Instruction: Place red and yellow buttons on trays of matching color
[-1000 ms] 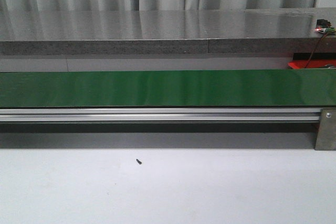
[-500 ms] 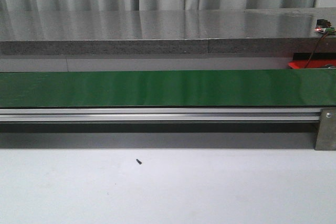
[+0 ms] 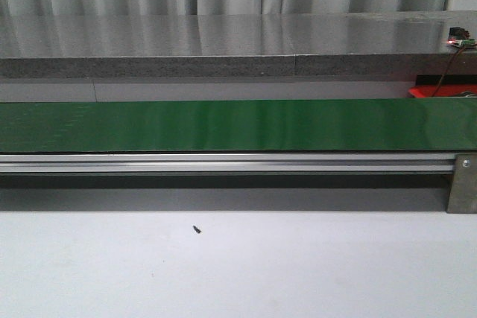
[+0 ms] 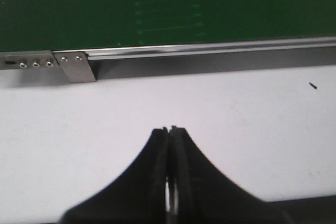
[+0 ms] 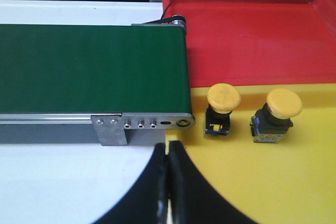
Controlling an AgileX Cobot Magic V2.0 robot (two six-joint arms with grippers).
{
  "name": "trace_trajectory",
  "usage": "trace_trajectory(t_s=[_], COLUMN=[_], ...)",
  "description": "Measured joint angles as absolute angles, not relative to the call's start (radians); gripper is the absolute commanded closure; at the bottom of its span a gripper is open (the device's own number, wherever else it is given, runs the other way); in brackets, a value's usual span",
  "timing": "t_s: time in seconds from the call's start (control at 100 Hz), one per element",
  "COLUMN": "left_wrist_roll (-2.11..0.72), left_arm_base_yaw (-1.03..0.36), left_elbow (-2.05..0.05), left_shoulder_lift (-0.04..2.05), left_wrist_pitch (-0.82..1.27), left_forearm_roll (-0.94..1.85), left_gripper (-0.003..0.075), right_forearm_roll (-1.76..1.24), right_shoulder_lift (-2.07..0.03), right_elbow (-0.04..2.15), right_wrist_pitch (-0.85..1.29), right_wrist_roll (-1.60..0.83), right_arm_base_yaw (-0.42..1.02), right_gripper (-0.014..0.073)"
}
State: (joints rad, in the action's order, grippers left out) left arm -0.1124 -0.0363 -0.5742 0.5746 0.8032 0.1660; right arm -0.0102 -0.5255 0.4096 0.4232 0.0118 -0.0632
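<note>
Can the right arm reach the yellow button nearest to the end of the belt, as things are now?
Probably yes. The right gripper, jaws shut, hovers close in front of that yellow button on the yellow tray, and nothing stands between them. It must open first.

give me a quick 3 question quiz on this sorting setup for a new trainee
1. True or false: the red tray already holds a button.
2. How many yellow buttons sit on the yellow tray?
3. Multiple choice: the green conveyor belt in the front view carries: A) one red button, B) two yellow buttons, C) no buttons.

Key:
1. False. No button shows on the visible part of the red tray.
2. Two: one yellow button nearer the belt's end, and a second yellow button beside it.
3. C. Both the left gripper and the right gripper are shut and hold nothing.
</note>
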Motion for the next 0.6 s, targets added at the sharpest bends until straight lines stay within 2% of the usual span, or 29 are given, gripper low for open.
trace_trajectory(t_s=[0.22,0.6], left_wrist_roll=[-0.047,-0.042], left_arm_base_yaw=[0.038,0.345], left_elbow=[-0.633,-0.792], left_shoulder_lift=[0.647,0.918], left_wrist_pitch=[0.785,0.735], left_forearm_roll=[0.091,0.082], left_gripper=[0.0740,0.0740], right_forearm_roll=[-0.010,-0.008], right_shoulder_lift=[-0.526,-0.526], right_elbow=[0.410,0.410], right_wrist_pitch=[0.423,0.423], right_wrist_roll=[0.012,0.012], right_arm_base_yaw=[-0.063,-0.063], right_gripper=[0.0660,0.0660])
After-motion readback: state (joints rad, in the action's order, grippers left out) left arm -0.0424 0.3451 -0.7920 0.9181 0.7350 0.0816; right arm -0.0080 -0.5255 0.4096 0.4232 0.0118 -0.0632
